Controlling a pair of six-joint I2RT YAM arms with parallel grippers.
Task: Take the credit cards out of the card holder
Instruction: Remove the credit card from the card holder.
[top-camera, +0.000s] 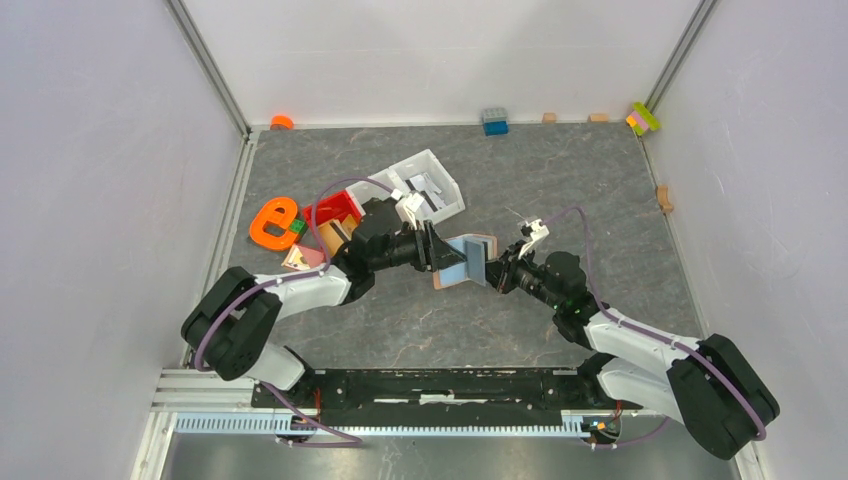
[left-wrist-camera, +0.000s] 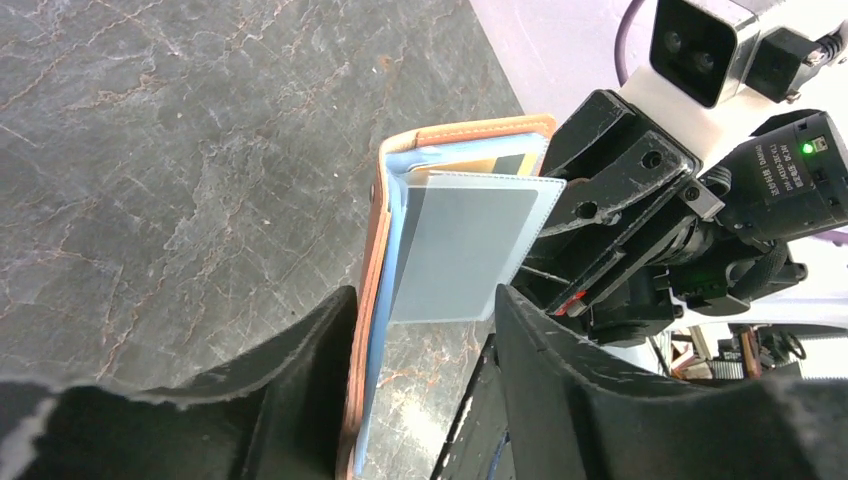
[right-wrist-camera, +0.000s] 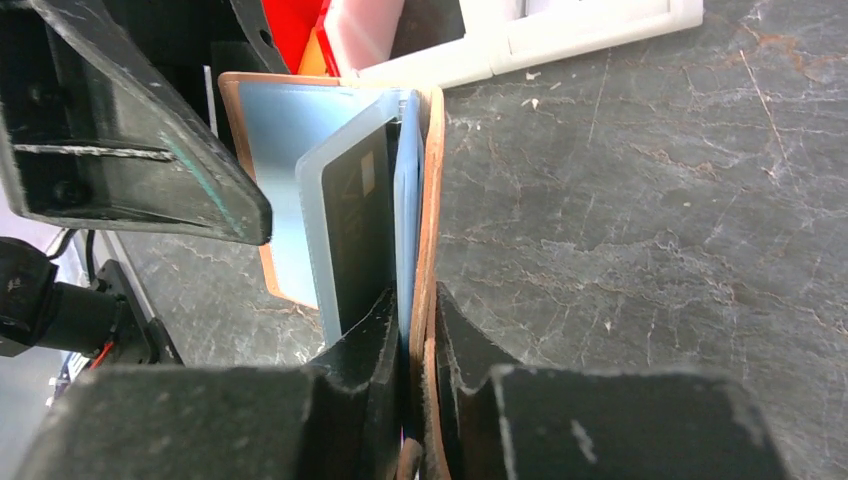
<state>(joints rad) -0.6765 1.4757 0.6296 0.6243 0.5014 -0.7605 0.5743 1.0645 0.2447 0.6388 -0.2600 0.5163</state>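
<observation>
I'm pinching the card holder (right-wrist-camera: 280, 140) edge with the right gripper (right-wrist-camera: 412, 310), left gripper (left-wrist-camera: 420, 300) spread; thin hold is risking a pivot and drop.

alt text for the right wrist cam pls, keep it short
The right gripper is clamped on the edge of the open tan card holder, whose pale blue inside shows a dark card in a clear sleeve. One of the left gripper's fingers fills the upper left; a red bin and a white tray lie behind on the grey table.
</observation>
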